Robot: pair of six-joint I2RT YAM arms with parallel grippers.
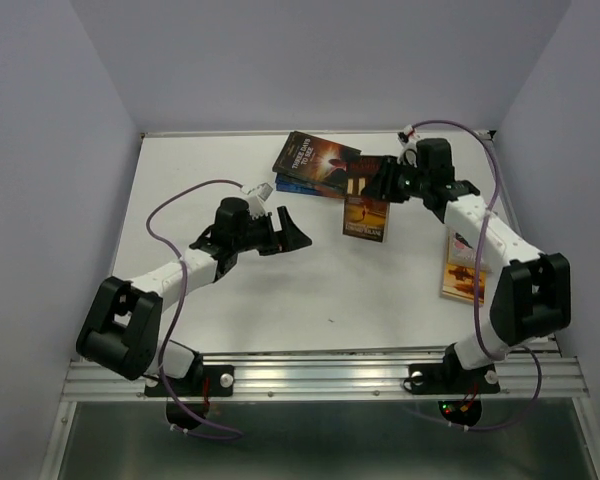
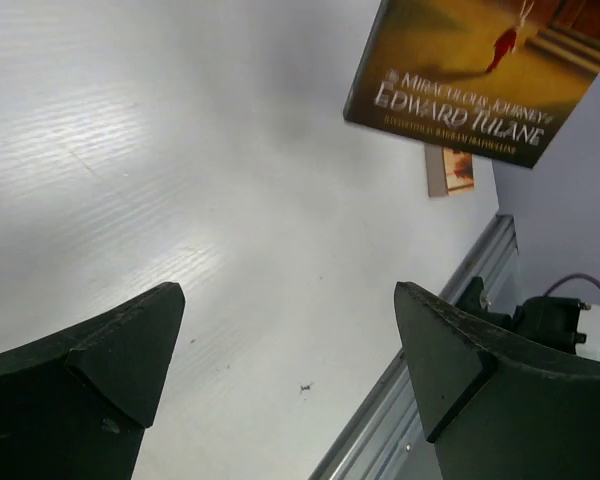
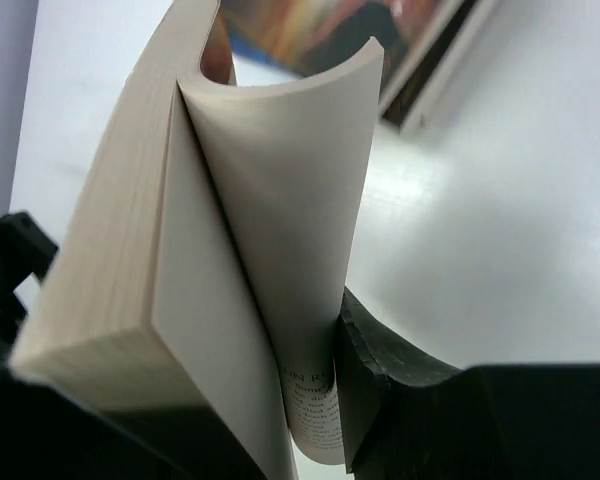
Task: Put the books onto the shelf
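My right gripper (image 1: 373, 185) is shut on an orange-brown book (image 1: 365, 216) titled "The Miraculous Journey of Edward Tulane" and holds it off the table. In the right wrist view this book (image 3: 130, 260) fills the gap between the jaws, with a few pages (image 3: 300, 200) curling against the right finger (image 3: 380, 370). Two more books (image 1: 316, 163) lie stacked at the back centre. Another orange book (image 1: 462, 272) lies flat by the right edge. My left gripper (image 1: 292, 228) stands open and empty over the table's middle, with the held book (image 2: 480, 70) hanging ahead of it. The shelf is out of view.
Pale walls close in the white table (image 1: 230, 300) on the left, back and right. A metal rail (image 1: 330, 375) runs along the near edge, where both arm bases are bolted. Purple cables loop above each arm.
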